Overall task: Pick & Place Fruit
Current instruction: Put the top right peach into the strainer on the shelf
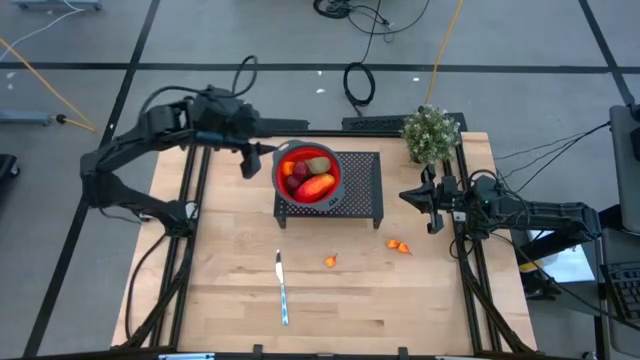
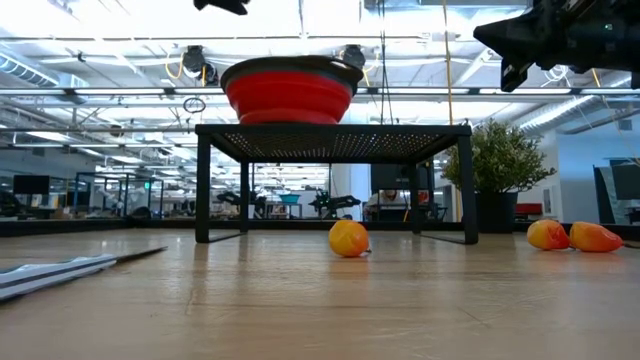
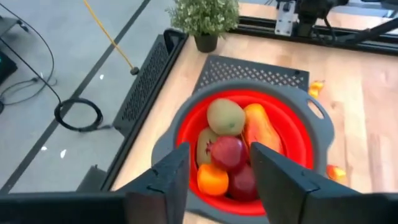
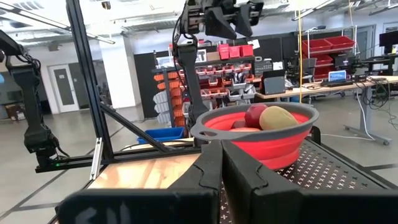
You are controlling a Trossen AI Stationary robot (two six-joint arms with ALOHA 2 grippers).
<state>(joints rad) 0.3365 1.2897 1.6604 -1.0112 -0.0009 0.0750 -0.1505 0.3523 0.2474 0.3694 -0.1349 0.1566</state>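
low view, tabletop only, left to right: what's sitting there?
Knife → left stand leg → round orange fruit → right stand leg → plant pot → two orange fruits side by side. The red bowl sits on the stand, not on the table.
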